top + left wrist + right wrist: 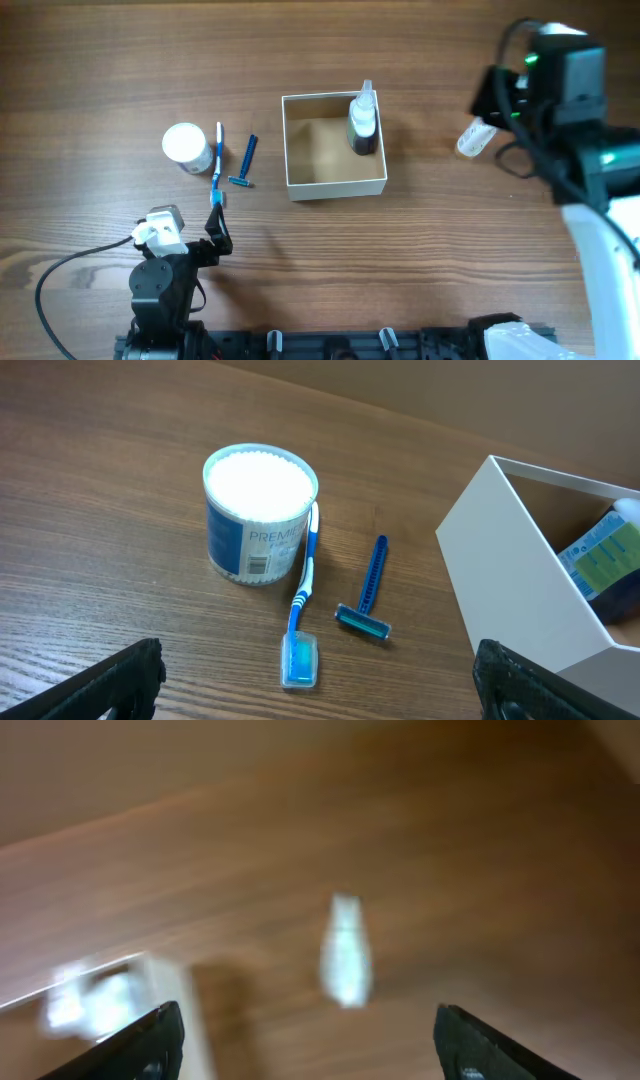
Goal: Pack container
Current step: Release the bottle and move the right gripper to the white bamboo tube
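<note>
Cardboard container [337,187] sat mid-worktop [100,60], with a bottle [364,125] in its far right corner. Jar [187,146], toothbrush [217,165] and razor [245,162] lay to its left. Left jaws and right jaws both stood wide apart, empty.

Brown wood-grain tabletop [100,60], white container [337,187] tan inside, white jar [258,510] with blue label ahead of black left pincer [318,690], blue-and-white toothbrush [303,595], blue razor [370,585], white tube [474,138] near right pincer [305,1045].

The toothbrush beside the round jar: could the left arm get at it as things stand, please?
Probably yes: the toothbrush lies flat just ahead of the open left hand, with nothing across it.
</note>
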Controlling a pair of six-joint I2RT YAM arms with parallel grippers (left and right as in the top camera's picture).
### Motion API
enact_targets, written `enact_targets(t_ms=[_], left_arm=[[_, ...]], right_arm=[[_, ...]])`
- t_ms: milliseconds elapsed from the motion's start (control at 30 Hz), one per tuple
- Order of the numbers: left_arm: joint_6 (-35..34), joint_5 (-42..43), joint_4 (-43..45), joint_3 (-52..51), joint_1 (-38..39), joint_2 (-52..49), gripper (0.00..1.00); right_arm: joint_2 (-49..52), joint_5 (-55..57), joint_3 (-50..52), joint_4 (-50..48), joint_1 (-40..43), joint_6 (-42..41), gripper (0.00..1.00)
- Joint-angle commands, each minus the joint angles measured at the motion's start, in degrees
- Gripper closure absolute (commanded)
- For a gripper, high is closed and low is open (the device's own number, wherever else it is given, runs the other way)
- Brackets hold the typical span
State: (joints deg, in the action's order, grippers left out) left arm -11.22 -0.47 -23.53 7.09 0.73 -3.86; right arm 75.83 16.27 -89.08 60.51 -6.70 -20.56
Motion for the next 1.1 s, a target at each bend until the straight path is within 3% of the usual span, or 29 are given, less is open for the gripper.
enact_targets(t_ms=[0,233,333,400,533,600,667,700,767,867,967,1067], left_arm=[[0.52,0.46,0.20,-0.13,-0.33,0.04,0.00],[0.52,0.46,0.20,-0.13,-0.33,0.04,0.00],[0.50,0.46,0.20,-0.13,-0.33,0.04,0.00],[0.50,0.46,0.17,-0.13,-0.31,0.04,0.00],[0.50,0.46,0.20,-0.13,-0.33,0.04,0.00],[0.52,0.46,0.17,-0.13,-0.33,0.04,0.00],[0.50,0.46,0.20,-0.13,-0.33,0.04,0.00],[0.50,0.46,0.17,-0.13,-0.33,0.04,0.00],[0.52,0.46,0.17,-0.13,-0.33,0.04,0.00],[0.52,0.46,0.17,-0.13,-0.33,0.04,0.00],[0.50,0.46,0.20,-0.13,-0.33,0.04,0.00],[0.52,0.46,0.20,-0.13,-0.33,0.04,0.00]], right_arm=[[6.78,-6.54,0.52,1.09,7.15,2.19,0.19],[16.87,-10.34,0.52,-0.57,9.46,3.21,0.23],[19.56,-10.34,0.52,-2.14,9.46,2.75,0.35],[20.33,-10.10,0.52,-2.23,9.46,2.43,0.53],[19.93,-8.39,0.52,-2.32,9.46,2.47,0.67],[19.85,-8.44,0.52,-2.03,9.46,2.56,0.67],[20.17,-8.44,0.55,-2.08,9.46,2.60,0.53],[20.44,-8.44,0.55,-2.45,9.46,2.60,0.50],[21.38,-8.50,0.55,-2.93,9.46,2.56,0.51],[23.26,-8.90,0.55,-2.45,9.46,2.49,0.66],[23.56,-8.87,0.52,-1.53,9.46,2.32,0.93],[22.03,-8.90,0.50,-1.42,9.46,2.36,0.96]])
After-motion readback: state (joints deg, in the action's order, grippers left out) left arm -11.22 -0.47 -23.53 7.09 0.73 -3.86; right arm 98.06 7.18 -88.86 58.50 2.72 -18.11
